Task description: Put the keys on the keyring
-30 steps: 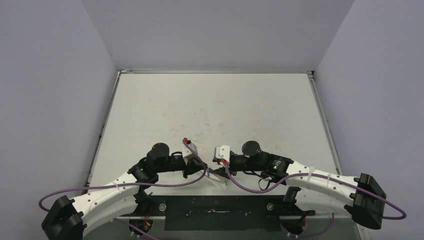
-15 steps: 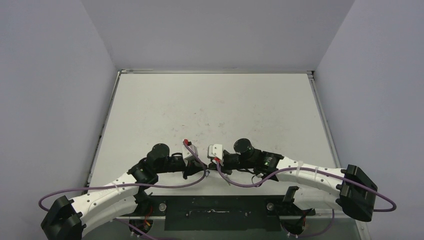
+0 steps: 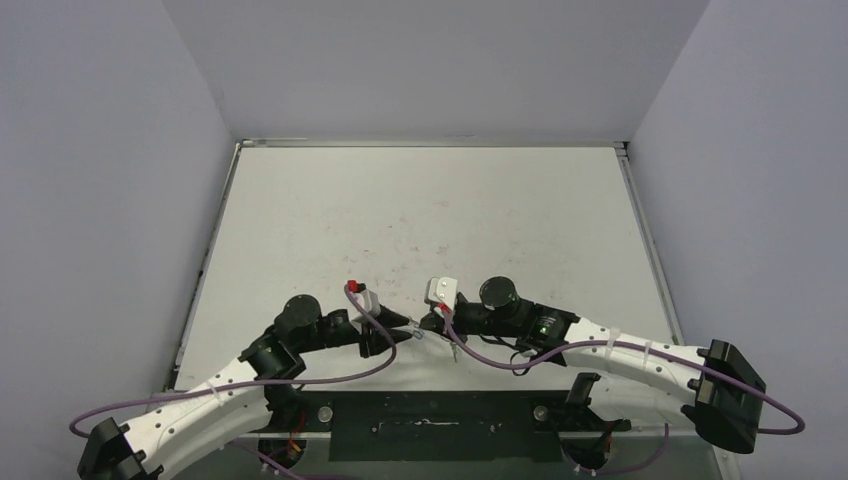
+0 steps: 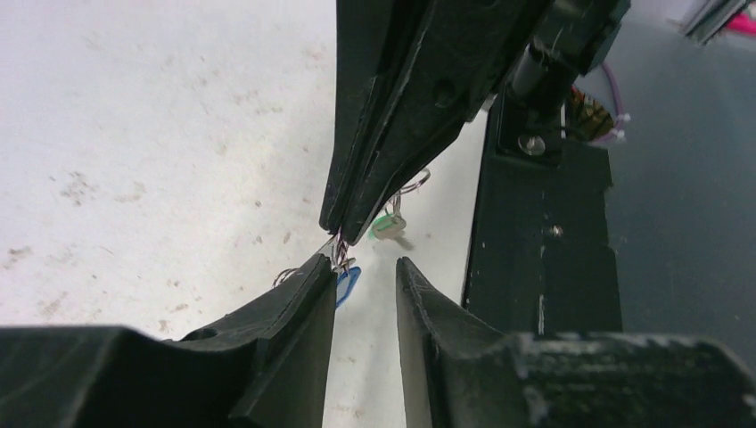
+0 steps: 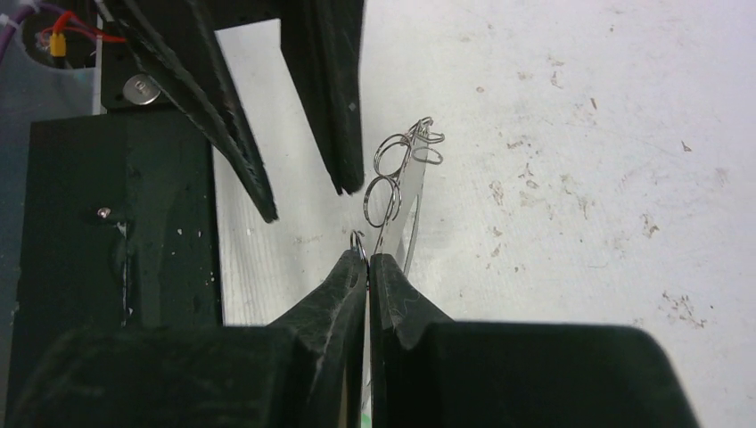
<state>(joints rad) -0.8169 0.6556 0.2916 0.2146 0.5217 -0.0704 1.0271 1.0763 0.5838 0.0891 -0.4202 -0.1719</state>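
Observation:
My right gripper (image 5: 367, 259) is shut on the thin wire of the keyring (image 5: 389, 183), whose small loops stick out just past its tips. In the left wrist view the right gripper's shut fingers (image 4: 392, 134) come down from above. The green key (image 4: 388, 226) hangs beside their tip and the blue key (image 4: 348, 282) just below it. My left gripper (image 4: 364, 266) is open. Its left finger almost touches the blue key and the wire. In the top view both grippers, left (image 3: 406, 335) and right (image 3: 430, 327), meet tip to tip near the table's front edge.
The black base plate (image 4: 535, 259) lies right beside the grippers at the near edge of the white table (image 3: 430, 220). Purple cables (image 3: 480, 358) loop along both arms. Grey walls enclose the table on three sides.
My left arm has drawn back to the left, its fingers now pointing right at the right gripper's tip. The right gripper moved left, then settled slightly back, now holding the wire.

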